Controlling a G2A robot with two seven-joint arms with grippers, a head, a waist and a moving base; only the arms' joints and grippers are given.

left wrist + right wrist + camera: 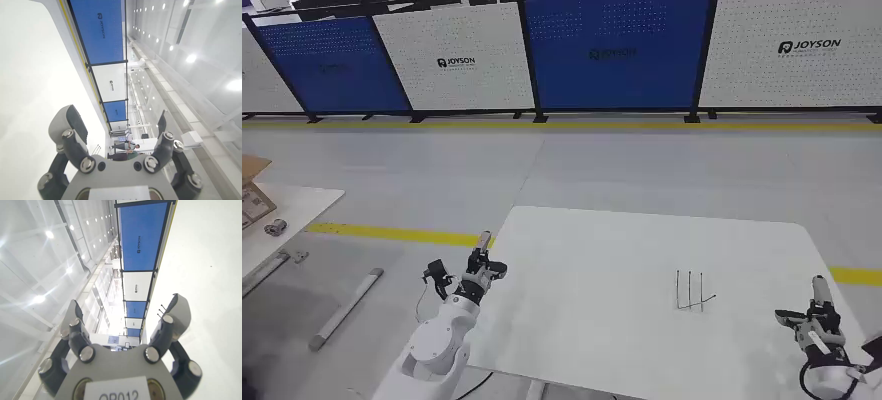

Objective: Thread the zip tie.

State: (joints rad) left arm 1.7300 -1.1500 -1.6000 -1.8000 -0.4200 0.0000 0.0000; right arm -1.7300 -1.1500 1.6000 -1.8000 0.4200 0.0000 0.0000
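Now | left tool (pixel 117 115) and right tool (pixel 125 302) are sitting wide open, holding nothing, at opposite sides of the bench (pixel 592 280), likely waiting to start | zip ties (pixel 692 290) are lying flat between, nearer right tool.

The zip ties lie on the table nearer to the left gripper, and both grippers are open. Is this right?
Not fully. The top view shows the zip ties nearer to the right gripper, not the left gripper. The rest holds: they lie on the table, and both grippers are open.
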